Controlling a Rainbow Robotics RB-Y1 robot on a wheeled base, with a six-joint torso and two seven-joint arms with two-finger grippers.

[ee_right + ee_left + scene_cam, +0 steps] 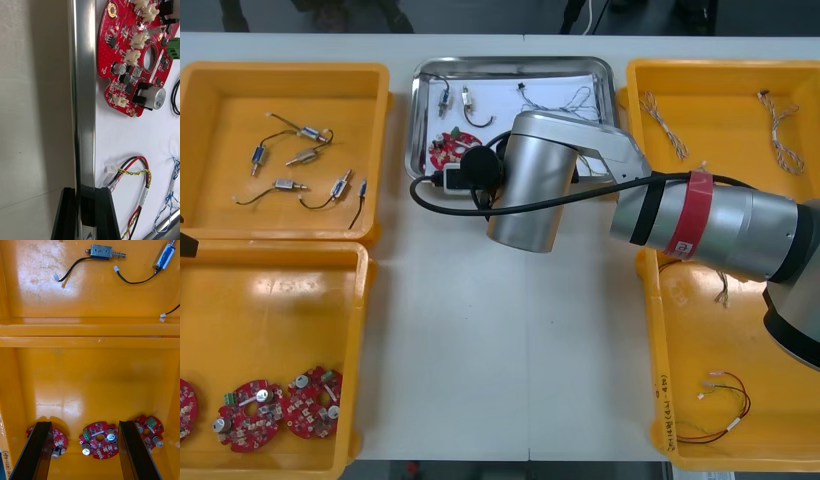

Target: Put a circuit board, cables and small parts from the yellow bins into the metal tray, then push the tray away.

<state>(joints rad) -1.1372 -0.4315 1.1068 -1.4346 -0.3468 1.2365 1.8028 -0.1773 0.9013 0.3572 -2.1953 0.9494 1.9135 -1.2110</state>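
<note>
- The right gripper (84, 193) was clamped on the near rim of the metal tray (84, 93). Its two black fingers (66, 213) pinched the shiny rim between them, one over the tray's white inside and the other outside it, over the table (500, 340).
- The right arm (720, 225) reached in from the tray's right and crossed above the tray's near edge.
- A circuit board (131, 56) lay flat on the white lining inside the tray, just beside the gripped rim.
- A red and yellow cable (137, 174) lay in the tray between that board and the gripper's inner finger, close to the rim.
- A blue and white cable (168, 198) lay in the tray just beside the red and yellow one, farther from the rim.
- Two small metal parts (444, 100) lay inside the tray toward its far edge.
- The yellow bins (280, 70) stood on either side of the tray, two to its left and two to its right.
- The left gripper (84, 423) hung well to the tray's left, over the nearer left bin, with its fingers spread wide and nothing between them.
- Three spare boards (98, 438) lay on that bin's floor under the left gripper.
- Loose twisted cables (663, 125) lay in the farther bin to the tray's right.
</note>
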